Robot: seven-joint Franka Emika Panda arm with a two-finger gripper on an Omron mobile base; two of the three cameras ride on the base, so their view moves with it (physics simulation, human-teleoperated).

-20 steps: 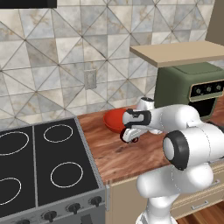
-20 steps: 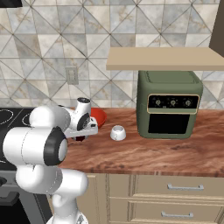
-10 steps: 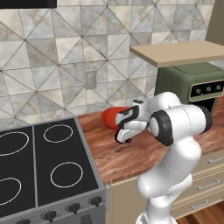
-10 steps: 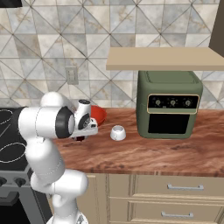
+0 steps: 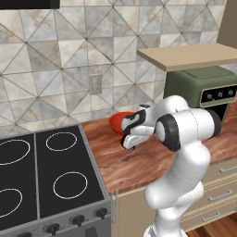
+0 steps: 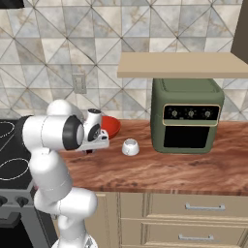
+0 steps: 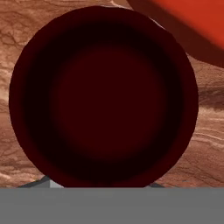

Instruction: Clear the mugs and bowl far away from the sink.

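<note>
The dark maroon mug (image 7: pixel 103 96) fills the hand view from straight above, its open mouth directly under the hand. My gripper (image 5: pixel 130 141) (image 6: pixel 93 147) points down over it on the wooden counter, and its fingers are hidden, so the jaw state does not show. The red bowl (image 5: pixel 120 121) (image 6: pixel 112 126) (image 7: pixel 192 22) sits right behind the mug, close to it. The white mug (image 6: pixel 130 147) stands a little to the right, apart from the hand. The sink is out of view.
A green countertop oven (image 5: pixel 203 92) (image 6: pixel 186 116) stands at the right under a wooden shelf (image 6: pixel 179 65). A black stove top (image 5: pixel 41 171) borders the counter (image 6: pixel 160 169) on the left. The tiled wall is close behind the bowl.
The hand has shifted slightly toward the stove and stays low beside the red bowl. The elbow has swung round behind it. The bowl has moved slightly back toward the wall; the white mug has not moved.
</note>
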